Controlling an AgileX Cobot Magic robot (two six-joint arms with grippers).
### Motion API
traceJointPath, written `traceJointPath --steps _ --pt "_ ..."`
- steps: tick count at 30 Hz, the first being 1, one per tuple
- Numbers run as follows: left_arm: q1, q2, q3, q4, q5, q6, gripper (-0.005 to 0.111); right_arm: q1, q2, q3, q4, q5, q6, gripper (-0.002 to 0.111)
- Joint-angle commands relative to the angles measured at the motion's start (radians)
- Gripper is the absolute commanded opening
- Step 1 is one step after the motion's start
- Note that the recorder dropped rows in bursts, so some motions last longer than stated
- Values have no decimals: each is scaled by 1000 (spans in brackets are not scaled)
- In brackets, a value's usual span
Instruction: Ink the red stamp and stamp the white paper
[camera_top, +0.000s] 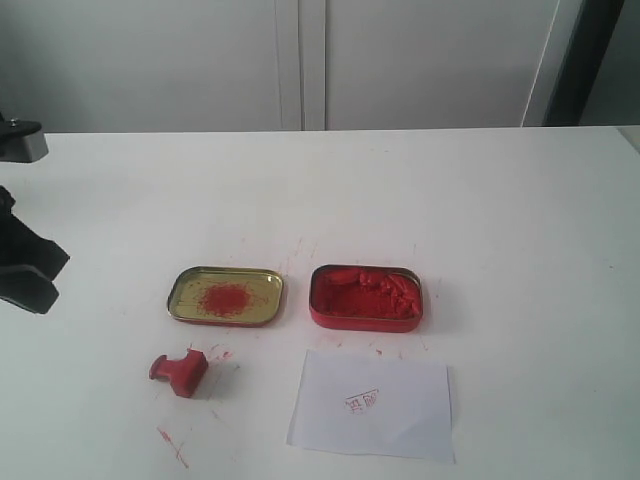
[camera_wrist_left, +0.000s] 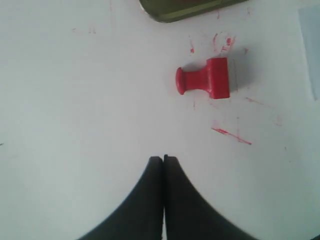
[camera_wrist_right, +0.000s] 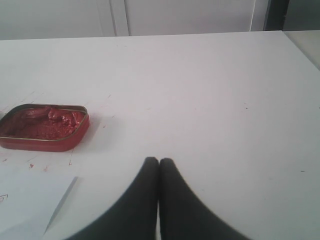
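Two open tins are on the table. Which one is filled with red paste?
The red tin on the right, heaped with paste. The gold tin lid beside it has only a thin red smear.

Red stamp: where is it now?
Exterior view, lower left: the red stamp lies on its side below the gold tin lid, left of the white paper.

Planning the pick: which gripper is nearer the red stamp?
Left. Left gripper near the red stamp, not touching; right gripper beyond the ink tin, stamp outside its view.
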Motion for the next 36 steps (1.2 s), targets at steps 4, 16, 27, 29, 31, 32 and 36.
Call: traceJointPath --steps 4,16,27,29,31,32,36 --pt "4 -23 6 138 18 -103 0 -4 -5 5 -2 -14 3 0" --pt "67 -23 6 156 -36 -174 0 -4 -5 5 -2 -14 3 0" --pt "194 -23 6 156 81 -170 0 -4 -5 5 -2 -14 3 0" --pt "194 -23 6 163 108 -170 0 -4 -5 5 -2 -14 3 0" --pt "194 -24 6 163 135 -170 0 -4 -5 5 -2 -14 3 0" --pt "194 -24 6 163 145 -165 0 -4 -5 5 -2 -14 3 0" --pt "194 -36 10 168 166 -165 0 -4 -5 5 -2 -14 8 0"
